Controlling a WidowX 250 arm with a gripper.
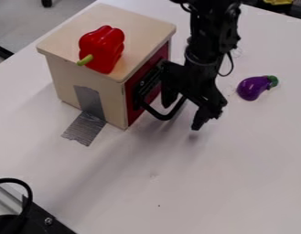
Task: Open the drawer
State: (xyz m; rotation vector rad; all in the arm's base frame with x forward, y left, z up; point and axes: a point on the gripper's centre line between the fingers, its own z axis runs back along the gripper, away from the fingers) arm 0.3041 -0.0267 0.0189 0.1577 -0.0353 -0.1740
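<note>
Drawer point(133, 116) is seen shut in the box point(61, 82), near the tabletop point(238, 183)'s upper-left edge. Hand point(182, 117) is spread at the handle point(160, 116); straight outward pull, gently applied, is advised, lest the box be dragged.

Glossy plastic-looking pepper point(106, 48), smooth wooden top point(140, 27)

I saw soft shadows across a white table point(238, 178). Beyond its upper-left edge I could see grey floor point(21, 23), with something yellow point(277, 2) at the top right.
</note>
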